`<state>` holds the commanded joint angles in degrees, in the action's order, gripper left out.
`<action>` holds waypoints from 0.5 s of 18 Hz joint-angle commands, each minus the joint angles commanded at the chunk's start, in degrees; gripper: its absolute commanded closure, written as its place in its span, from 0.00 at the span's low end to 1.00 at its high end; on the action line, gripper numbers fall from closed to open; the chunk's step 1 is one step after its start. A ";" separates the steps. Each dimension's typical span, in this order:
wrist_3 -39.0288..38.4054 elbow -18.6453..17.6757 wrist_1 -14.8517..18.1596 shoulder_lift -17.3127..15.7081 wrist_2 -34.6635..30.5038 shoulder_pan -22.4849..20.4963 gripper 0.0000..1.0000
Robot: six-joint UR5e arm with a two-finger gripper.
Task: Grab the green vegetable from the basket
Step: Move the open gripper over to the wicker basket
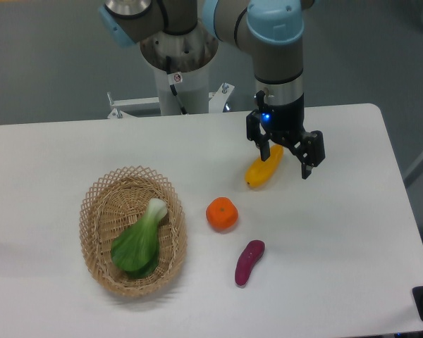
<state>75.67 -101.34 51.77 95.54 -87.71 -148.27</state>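
**Q:** Tool first: where is it, and what is it doing?

**R:** Tool (287,158) hangs right of centre in the upper half of the frame, fingers spread apart and holding nothing. A yellow banana-like toy (264,172) lies on the bench (352,232) right behind or under it; I cannot tell whether they touch.

**Q:** And the green vegetable?

**R:** The green vegetable (141,241) lies inside the wicker basket (99,211) at lower left, well apart from the tool, so the reach goes down-left across the frame. Its long axis runs diagonally, with the pale stalk toward upper right and the broad bright green leaf toward lower left.

**Q:** Anything in the way?

**R:** An orange (222,213) sits between the tool and the basket; a purple sweet potato (249,262) lies lower, off that line.
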 joint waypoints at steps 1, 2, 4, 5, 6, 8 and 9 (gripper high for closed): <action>0.00 0.00 -0.09 0.00 0.00 0.09 0.00; 0.00 0.00 0.00 -0.09 0.00 0.17 0.00; -0.17 -0.44 0.09 -0.26 -0.17 0.35 0.00; -0.35 -0.87 0.17 -1.05 -0.44 0.61 0.00; -0.79 -1.23 0.26 -1.58 -0.35 0.79 0.00; -2.19 -2.28 0.18 -1.76 0.44 1.23 0.00; -2.89 -3.24 -0.35 -1.93 1.66 2.19 0.00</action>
<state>72.78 -104.58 51.42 93.61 -86.06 -146.08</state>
